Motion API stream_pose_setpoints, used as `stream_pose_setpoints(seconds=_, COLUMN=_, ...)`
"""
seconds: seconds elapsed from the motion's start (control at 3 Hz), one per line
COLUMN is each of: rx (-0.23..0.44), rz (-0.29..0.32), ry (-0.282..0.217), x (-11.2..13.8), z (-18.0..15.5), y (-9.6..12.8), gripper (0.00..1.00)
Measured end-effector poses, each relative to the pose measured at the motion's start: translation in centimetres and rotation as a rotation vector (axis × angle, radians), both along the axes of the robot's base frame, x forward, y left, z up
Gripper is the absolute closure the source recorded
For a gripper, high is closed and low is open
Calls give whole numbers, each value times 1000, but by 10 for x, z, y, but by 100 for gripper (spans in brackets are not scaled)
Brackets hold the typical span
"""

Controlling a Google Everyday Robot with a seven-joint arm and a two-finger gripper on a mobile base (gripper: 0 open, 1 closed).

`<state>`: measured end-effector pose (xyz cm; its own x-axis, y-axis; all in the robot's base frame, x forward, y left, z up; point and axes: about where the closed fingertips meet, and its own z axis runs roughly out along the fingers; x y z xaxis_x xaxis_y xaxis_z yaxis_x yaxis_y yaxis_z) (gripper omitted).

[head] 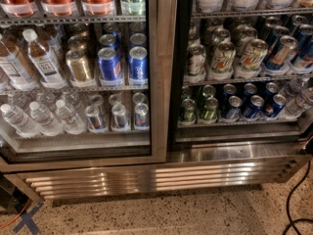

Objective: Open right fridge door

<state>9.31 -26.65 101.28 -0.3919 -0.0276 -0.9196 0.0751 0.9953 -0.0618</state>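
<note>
Claw absent from view, grip state open; right fridge door [242, 77] stands at 3 o'clock, long axis vertical, bearing from claw unknown.

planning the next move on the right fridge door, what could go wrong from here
The end effector is out of view, but it is open and has no hold on the right fridge door.
A black cable loops on the floor at lower right; the base or a swinging door might snag it.
The green-and-white cans on the right shelf look uncovered; a bump could topple them.
</note>
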Motion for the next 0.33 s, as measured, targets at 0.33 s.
stream_pose_setpoints(seconds=0.33, rx=0, rz=0, ry=0, x=0, z=0, y=0, gripper=0)
